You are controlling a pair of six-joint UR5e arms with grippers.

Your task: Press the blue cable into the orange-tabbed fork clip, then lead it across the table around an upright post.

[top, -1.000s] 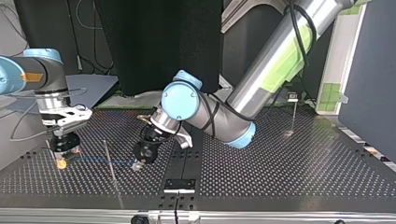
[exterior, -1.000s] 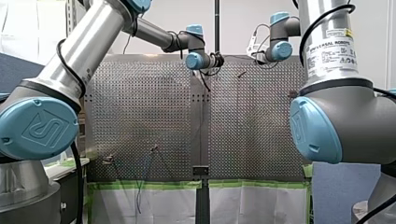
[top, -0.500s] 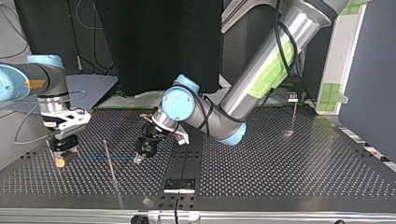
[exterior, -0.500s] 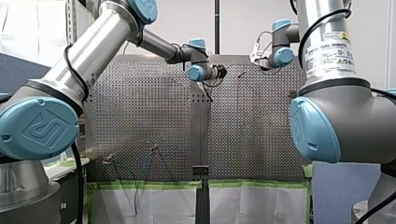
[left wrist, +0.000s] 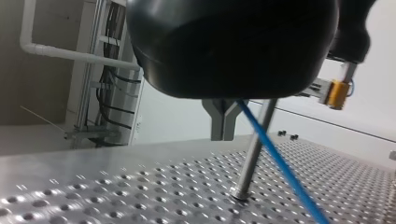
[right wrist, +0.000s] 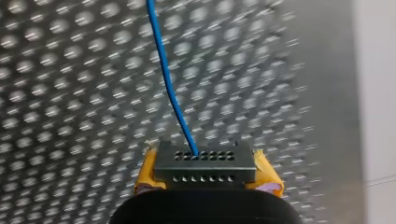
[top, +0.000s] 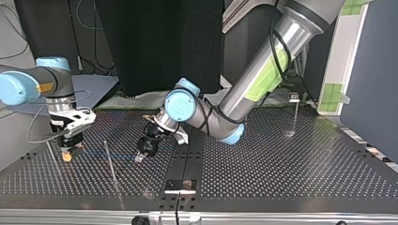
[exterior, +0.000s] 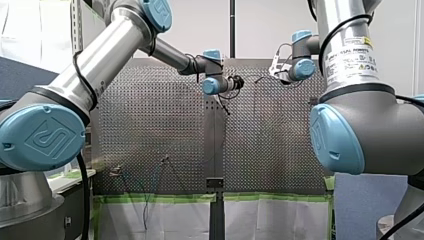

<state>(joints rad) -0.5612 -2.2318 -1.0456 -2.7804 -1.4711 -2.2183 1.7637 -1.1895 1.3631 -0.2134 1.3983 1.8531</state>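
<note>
Leading stage in hand, with blue cable [left wrist: 280, 162] seated in orange-tabbed fork clip [right wrist: 205, 165] beneath right gripper [top: 68, 149], finger state indeterminable. Seemingly pinched by left gripper [top: 141, 153] beside upright post [left wrist: 253, 147]. Next: wrap round post, taut.

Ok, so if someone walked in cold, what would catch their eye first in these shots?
The bright blue cable: in the right wrist view it runs straight into the black fork clip with orange tabs, just ahead of my right gripper. In the top view, my left gripper hangs low over the perforated table, close beside a thin upright post.
</note>
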